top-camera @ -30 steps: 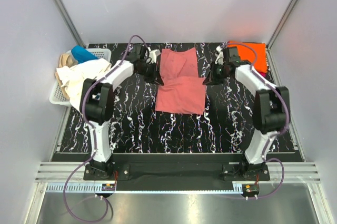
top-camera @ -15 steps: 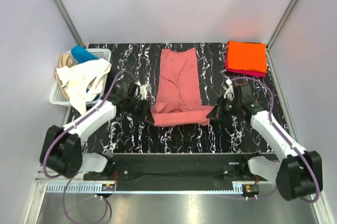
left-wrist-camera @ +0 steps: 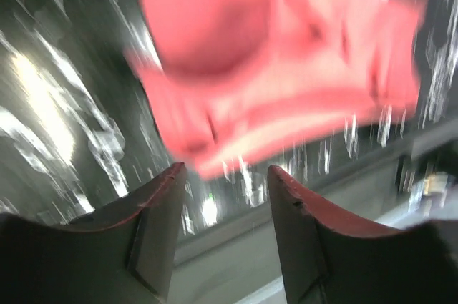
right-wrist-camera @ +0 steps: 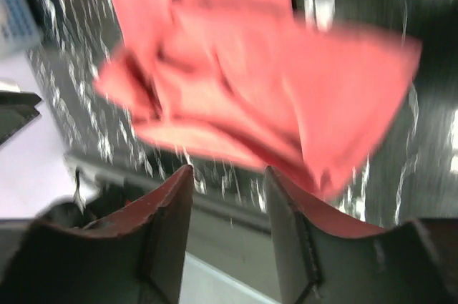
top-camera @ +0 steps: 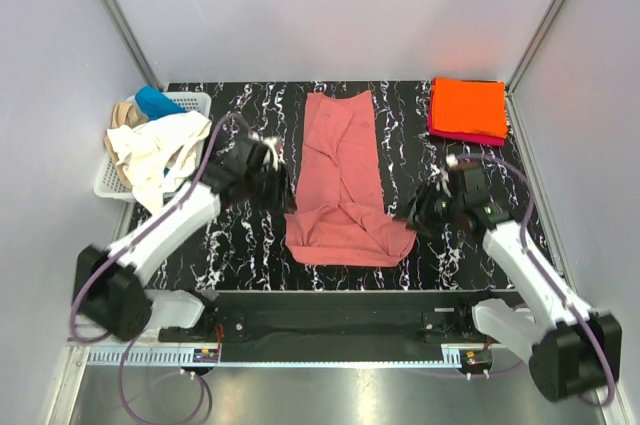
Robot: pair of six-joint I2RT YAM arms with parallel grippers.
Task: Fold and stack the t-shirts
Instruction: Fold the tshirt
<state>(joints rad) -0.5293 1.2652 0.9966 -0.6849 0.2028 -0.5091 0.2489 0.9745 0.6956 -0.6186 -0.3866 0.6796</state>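
Note:
A dusty salmon-pink t-shirt (top-camera: 343, 180) lies lengthwise down the middle of the black marbled table, with its near end bunched in loose folds. My left gripper (top-camera: 280, 185) hovers just off the shirt's left edge, open and empty. My right gripper (top-camera: 415, 213) stands open beside the shirt's near right corner. In the left wrist view the pink shirt (left-wrist-camera: 279, 54) lies blurred beyond the open left gripper (left-wrist-camera: 225, 175). The right wrist view shows the pink cloth (right-wrist-camera: 265, 82) past the open right gripper (right-wrist-camera: 229, 175). A folded orange t-shirt (top-camera: 468, 105) rests on a magenta one (top-camera: 462, 136) at the back right.
A white lattice basket (top-camera: 196, 99) stands at the back left, holding a cream-white tee (top-camera: 150, 150) that spills over its rim, a tan one (top-camera: 121, 113) and a blue one (top-camera: 154, 101). Grey walls close in the table on three sides.
Both grippers, shut on the pink shirt's edge, pulled it toward the near side, then opened and let go. The shirt now lies long, and the left gripper has drawn back.

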